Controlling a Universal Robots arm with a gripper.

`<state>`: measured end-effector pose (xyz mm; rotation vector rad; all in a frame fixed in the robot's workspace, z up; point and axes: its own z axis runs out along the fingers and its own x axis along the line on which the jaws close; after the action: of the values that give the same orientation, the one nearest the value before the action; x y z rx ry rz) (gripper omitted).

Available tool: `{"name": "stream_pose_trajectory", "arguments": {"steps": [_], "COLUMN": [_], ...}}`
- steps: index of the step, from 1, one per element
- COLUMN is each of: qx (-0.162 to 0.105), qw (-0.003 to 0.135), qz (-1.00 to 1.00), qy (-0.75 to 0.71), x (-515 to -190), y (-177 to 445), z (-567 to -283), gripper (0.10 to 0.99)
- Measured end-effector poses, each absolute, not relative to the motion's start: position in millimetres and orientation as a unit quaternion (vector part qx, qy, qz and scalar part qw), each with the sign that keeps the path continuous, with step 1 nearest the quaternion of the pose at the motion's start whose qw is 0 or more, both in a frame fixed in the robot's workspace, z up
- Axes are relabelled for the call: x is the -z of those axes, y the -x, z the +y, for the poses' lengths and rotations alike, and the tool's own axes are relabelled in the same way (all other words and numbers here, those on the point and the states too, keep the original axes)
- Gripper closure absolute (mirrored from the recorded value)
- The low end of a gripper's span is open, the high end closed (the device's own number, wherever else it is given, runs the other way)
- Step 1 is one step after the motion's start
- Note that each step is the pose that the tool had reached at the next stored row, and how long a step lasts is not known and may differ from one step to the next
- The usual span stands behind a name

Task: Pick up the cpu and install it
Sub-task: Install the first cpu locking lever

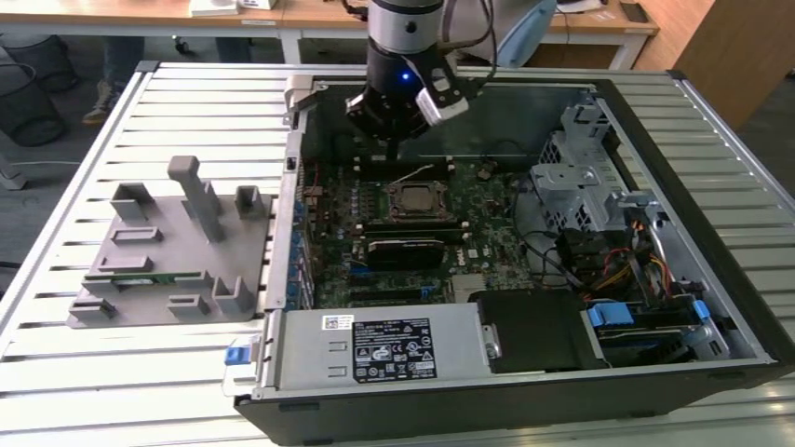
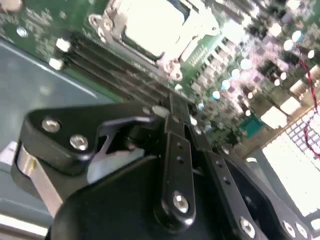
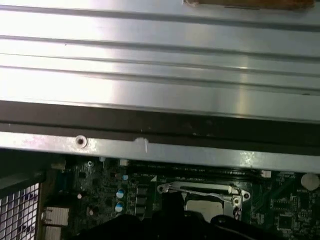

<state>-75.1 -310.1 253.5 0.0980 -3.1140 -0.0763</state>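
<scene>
Hanging inside the open computer case (image 1: 695, 233), the gripper (image 1: 391, 149) sits at upper centre of the exterior view, just above the motherboard (image 1: 410, 223). Its dark fingers (image 2: 175, 130) look drawn close together in the second wrist view, with nothing pinched between them. Straight below its tip lie memory slots, and beside them the silver-framed socket (image 1: 411, 200) with the cpu (image 1: 411, 199) seated inside it (a pale square plate in both wrist views (image 2: 150, 25) (image 3: 205, 204)). Well apart, at the exterior view's left, a grey fixture (image 1: 174, 251) rests on the slatted table (image 1: 100, 372), holding a green memory stick (image 1: 147, 278).
</scene>
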Motion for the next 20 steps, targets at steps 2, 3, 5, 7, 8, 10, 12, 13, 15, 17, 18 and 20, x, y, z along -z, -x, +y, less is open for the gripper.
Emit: {"name": "stream_pose_trajectory", "arguments": {"steps": [2,3,5,7,8,10,12,13,15,17,18,20], "qx": [0.030,0.036,0.046,0.048,0.048,0.048,0.048,0.048,0.048,0.048,0.047,0.047], "qw": [0.012,0.012,0.012,0.012,0.012,0.012,0.012,0.012,0.010,0.004,0.001,-0.003], "qz": [-0.999,-0.999,-0.998,-0.998,-0.998,-0.998,-0.998,-0.998,-0.998,-0.998,-0.998,-0.998], "qy": [-0.031,-0.032,-0.032,-0.032,-0.032,-0.032,-0.032,-0.032,-0.032,-0.032,-0.032,-0.032], "x": [-253.1,-252.8,-251.9,-250.1,-249.2,-247.5,-246.3,-245.8,-245.4,-244.6,-244.2,-242.7], "y": [75.0,75.0,75.0,74.7,74.3,70.9,65.1,62.2,59.6,59.4,59.3,58.7], "z": [-312.4,-313.8,-317.2,-318.2,-318.2,-318.2,-317.8,-317.7,-317.5,-317.4,-317.4,-317.2], "gripper": [0.976,0.976,0.976,0.976,0.976,0.976,0.976,0.976,0.976,0.976,0.976,0.976]}}
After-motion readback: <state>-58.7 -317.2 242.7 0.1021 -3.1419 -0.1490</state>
